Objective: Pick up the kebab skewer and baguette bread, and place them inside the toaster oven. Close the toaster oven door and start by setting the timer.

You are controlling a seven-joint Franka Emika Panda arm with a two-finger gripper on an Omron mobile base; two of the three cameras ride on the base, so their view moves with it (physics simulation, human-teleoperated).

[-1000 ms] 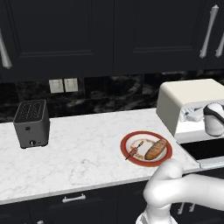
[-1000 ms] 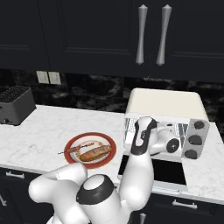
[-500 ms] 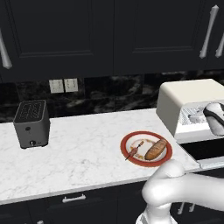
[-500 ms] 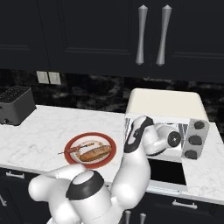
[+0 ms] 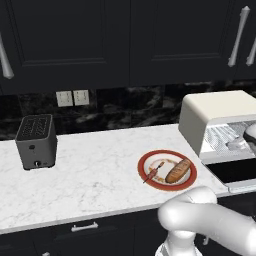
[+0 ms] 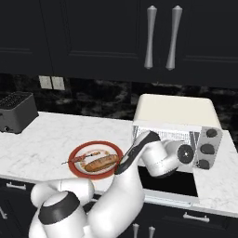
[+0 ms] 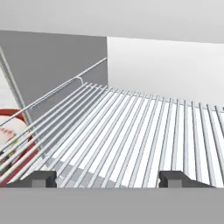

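**Gripper open and empty at the toaster oven mouth**

The gripper (image 7: 107, 178) stands with its finger tips (image 7: 43, 178) wide apart and nothing between them. It holds nothing; whether it touches the wire rack (image 7: 131, 131) just beneath and ahead of it cannot be told. The rack runs forward from the tips to the pale back wall of the toaster oven (image 6: 174, 114), with a grey side wall close on one flank. The toaster oven door (image 6: 169, 183) lies folded down below the hand. Off to the hand's side, out on the counter (image 5: 95, 175), the red plate (image 5: 145, 162) carries the kebab skewer (image 5: 153, 172) and the baguette bread (image 5: 178, 171) side by side, well apart from the gripper. Open counter lies between the plate and the oven.
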